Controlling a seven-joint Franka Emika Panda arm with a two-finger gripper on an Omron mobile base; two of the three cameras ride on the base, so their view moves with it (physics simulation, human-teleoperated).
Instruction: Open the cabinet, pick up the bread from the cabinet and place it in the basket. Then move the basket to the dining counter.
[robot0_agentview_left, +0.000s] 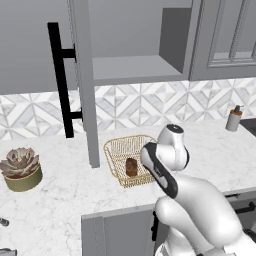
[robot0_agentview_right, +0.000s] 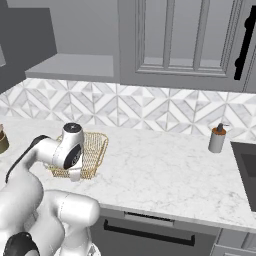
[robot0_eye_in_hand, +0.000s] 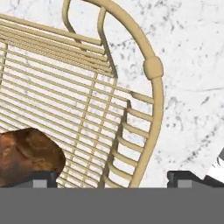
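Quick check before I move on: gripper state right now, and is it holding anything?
Gripper: open, holding nothing; its fingertips straddle the basket rim, with the bread lying inside the basket.

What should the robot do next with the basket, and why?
Probably lower and shut on the rim. The small brown bread loaf already lies inside the gold-tan wire mesh basket on the white marble worktop. In the hand view, the open end effector hangs just above, its fingertips straddling the basket's thick rim, so a grip there looks ready.
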